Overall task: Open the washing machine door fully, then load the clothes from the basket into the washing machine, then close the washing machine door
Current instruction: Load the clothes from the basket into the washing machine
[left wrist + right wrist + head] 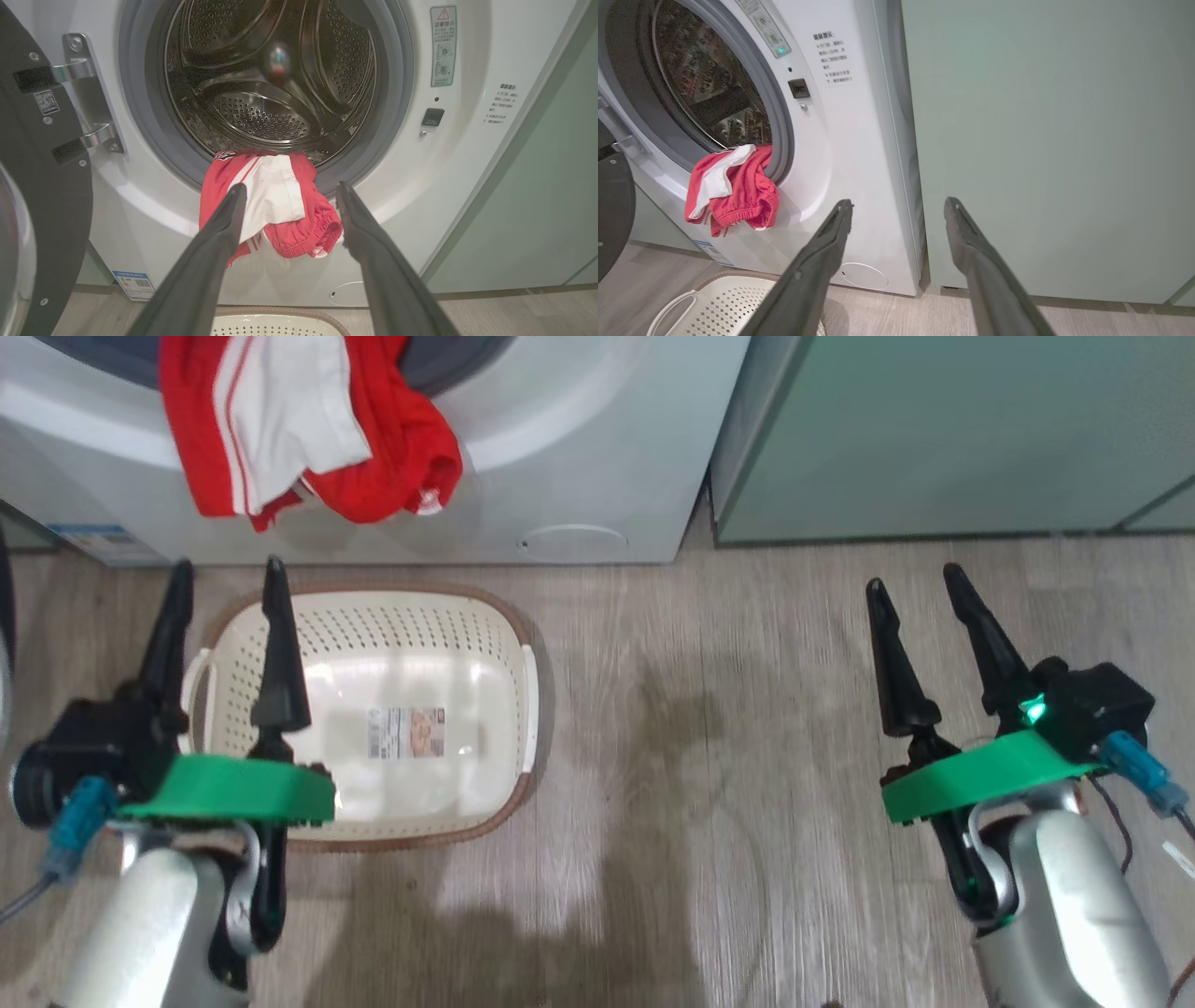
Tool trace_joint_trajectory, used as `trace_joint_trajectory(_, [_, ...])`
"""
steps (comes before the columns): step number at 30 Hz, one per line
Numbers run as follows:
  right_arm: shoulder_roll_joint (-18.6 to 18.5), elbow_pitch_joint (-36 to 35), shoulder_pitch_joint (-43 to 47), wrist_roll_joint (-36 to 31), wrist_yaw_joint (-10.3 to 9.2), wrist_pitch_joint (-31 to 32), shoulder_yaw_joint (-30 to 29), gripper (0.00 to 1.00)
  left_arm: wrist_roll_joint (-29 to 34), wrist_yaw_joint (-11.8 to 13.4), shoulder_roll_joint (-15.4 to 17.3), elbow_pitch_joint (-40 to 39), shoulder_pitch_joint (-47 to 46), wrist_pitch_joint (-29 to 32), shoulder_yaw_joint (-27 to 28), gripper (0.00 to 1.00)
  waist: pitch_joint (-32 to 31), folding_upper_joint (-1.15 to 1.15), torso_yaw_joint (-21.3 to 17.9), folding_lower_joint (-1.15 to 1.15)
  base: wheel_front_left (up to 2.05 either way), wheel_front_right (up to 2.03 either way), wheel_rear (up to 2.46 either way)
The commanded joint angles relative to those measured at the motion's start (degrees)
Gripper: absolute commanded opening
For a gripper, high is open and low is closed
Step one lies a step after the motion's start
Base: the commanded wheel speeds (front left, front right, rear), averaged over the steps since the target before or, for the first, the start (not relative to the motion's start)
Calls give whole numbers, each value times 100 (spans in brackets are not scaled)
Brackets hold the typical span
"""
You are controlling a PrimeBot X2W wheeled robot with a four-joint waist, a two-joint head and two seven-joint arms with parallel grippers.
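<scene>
Clothes [308,429], soft red fabric with white panels, hang crumpled over the lower lip of the washer's [579,457] round grey-gasketed mouth, its glossy black door [46,186] swung open. The perforated cream basket [485,616] sits on the wood-grain floor [700,709] below. The left gripper [228,565] and right gripper [913,577] have their tapered dark fingers apart, holding nothing.

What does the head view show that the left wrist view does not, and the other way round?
Head view: the basket bottom with its paper label, and the right gripper, open. Left wrist view: the inside of the steel drum, and the washing machine door standing open on its hinges at the left. Both: the clothes hanging out over the lip of the drum mouth, the washing machine front, the open left gripper.
</scene>
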Motion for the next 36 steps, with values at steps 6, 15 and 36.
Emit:
trace_joint_trajectory(6, [-9, -143, 283, -26, 0, 68, 78, 100, 97, -55, 30, -4, 227, -27, 150, 100, -418, -1, 43, 1, 0, 0, 0])
trace_joint_trajectory(15, [-9, -218, 438, -9, 0, 147, 59, 100, 57, -17, 28, 123, 403, -11, 141, 100, -535, -1, 27, 1, 0, 0, 0])
trace_joint_trajectory(36, [-9, -334, 424, 14, 0, 178, 122, 100, -17, -59, 163, 168, 153, 82, 170, 100, -386, -1, 30, 1, 0, 0, 0])
